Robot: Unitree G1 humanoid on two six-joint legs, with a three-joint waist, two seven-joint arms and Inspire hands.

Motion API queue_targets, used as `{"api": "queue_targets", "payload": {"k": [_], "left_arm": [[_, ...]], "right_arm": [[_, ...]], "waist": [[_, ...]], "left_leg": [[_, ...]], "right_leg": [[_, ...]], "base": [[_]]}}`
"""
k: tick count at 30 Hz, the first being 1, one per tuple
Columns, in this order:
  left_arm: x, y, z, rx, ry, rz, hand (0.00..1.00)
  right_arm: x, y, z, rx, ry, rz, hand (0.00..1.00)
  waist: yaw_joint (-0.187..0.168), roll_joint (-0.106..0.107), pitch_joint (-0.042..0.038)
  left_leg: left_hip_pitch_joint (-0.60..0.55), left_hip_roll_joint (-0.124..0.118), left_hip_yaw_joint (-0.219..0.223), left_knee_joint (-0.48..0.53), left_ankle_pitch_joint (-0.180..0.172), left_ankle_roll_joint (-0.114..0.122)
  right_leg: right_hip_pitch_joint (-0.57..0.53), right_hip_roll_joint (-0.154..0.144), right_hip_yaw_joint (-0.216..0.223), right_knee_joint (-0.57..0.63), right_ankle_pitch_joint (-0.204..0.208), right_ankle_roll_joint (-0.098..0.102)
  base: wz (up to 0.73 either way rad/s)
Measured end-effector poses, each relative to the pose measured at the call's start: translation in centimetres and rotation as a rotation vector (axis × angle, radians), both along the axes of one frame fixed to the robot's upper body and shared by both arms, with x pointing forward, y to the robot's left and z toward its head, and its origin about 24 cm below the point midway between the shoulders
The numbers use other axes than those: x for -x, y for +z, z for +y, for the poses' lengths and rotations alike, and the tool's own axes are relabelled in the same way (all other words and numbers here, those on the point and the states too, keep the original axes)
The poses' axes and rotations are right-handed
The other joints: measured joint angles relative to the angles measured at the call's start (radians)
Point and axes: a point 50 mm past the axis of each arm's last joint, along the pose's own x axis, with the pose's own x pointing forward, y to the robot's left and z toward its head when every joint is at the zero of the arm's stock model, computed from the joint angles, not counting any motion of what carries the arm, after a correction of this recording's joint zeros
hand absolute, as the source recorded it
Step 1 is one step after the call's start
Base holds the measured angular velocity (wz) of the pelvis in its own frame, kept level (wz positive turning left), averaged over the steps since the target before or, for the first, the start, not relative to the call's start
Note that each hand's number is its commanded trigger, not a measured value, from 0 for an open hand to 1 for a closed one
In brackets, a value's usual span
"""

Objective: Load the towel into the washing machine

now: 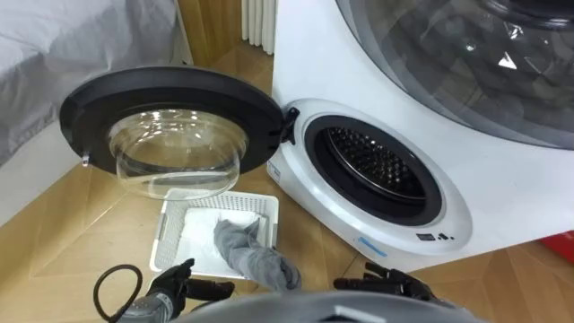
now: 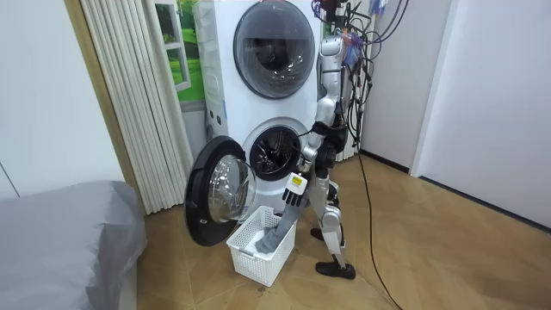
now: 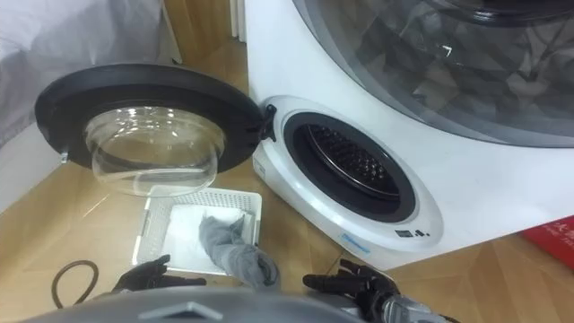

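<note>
Robot leans over a grey towel (image 1: 251,256).
It lies in a white basket (image 1: 164,235), lower centre; left hand (image 1: 175,285) and right hand (image 1: 395,283) flank it, slack-fingered. A careless lift might snag the rim.

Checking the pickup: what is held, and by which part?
Nothing, it seems: left hand and right hand are open either side of the towel in the basket.

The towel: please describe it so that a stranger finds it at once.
Find the white washing machine with its round door swung open. On the floor by that door stands a white slotted basket. The towel is the crumpled grey cloth in it, dark against white.
</note>
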Motion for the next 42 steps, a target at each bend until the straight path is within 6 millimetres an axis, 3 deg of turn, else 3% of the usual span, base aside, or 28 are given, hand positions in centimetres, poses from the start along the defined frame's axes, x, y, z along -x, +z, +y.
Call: {"api": "queue_targets", "payload": {"k": [8,17,22,26,27,31,38,42], "left_arm": [[-0.4,0.0,-0.1,-0.008,-0.027,-0.008,0.0],[-3.1,0.5,-0.5,-0.101,-0.225,-0.072,0.0],[-6.9,1.3,-1.6,-0.208,-0.46,-0.14,0.0],[-9.4,2.0,-2.4,-0.283,-0.578,-0.189,0.0],[-10.0,2.2,-2.5,-0.309,-0.603,-0.201,0.0],[-12.5,3.2,-3.9,-0.359,-0.666,-0.287,0.0],[-16.5,5.4,-5.5,-0.513,-0.822,-0.449,0.0],[-18.8,7.0,-5.9,-0.604,-0.833,-0.549,0.0]], "right_arm": [[-0.2,0.0,-0.1,0.036,0.0,-0.012,0.0],[-2.1,0.3,0.4,0.059,0.092,-0.055,0.0],[-5.3,0.8,0.6,0.099,0.195,-0.099,0.0],[-7.2,1.4,1.0,0.111,0.21,-0.138,0.0],[-8.1,1.6,1.2,0.114,0.211,-0.159,0.0],[-10.4,2.4,1.4,0.113,0.17,-0.226,0.0],[-14.2,4.2,2.0,0.133,0.194,-0.346,0.0],[-15.9,5.1,2.4,0.147,0.194,-0.404,0.0]], "waist": [[0.0,0.015,-0.001],[-0.002,0.015,-0.0021],[-0.005,0.033,0.0145],[-0.01,0.031,0.0252],[-0.016,0.025,0.039],[-0.035,0.024,0.0627],[-0.056,0.023,0.0815],[-0.061,0.023,0.0866]], "left_leg": [[-0.018,0.0,0.002,0.001,0.0,0.0],[-0.121,-0.001,0.002,0.024,0.001,0.002],[-0.22,-0.011,0.003,0.046,0.008,0.013],[-0.303,-0.022,0.004,0.088,0.012,0.016],[-0.33,-0.025,0.002,0.115,0.012,0.016],[-0.46,-0.036,0.005,0.219,0.002,0.029],[-0.713,-0.047,0.036,0.388,-0.02,0.049],[-0.847,-0.028,0.039,0.512,-0.062,0.047]], "right_leg": [[-0.02,0.001,0.004,0.004,0.0,0.0],[-0.123,-0.008,-0.006,0.036,0.002,-0.005],[-0.236,-0.033,-0.008,0.089,0.004,-0.01],[-0.324,-0.049,-0.005,0.144,0.003,-0.011],[-0.344,-0.056,-0.006,0.161,0.003,-0.011],[-0.455,-0.079,0.0,0.221,0.004,-0.016],[-0.717,-0.113,0.045,0.38,-0.001,-0.035],[-0.84,-0.111,0.057,0.474,-0.018,-0.043]], "base": [[0.0],[0.01],[-0.03],[0.02],[0.13],[0.06],[-0.02],[-0.1]]}}
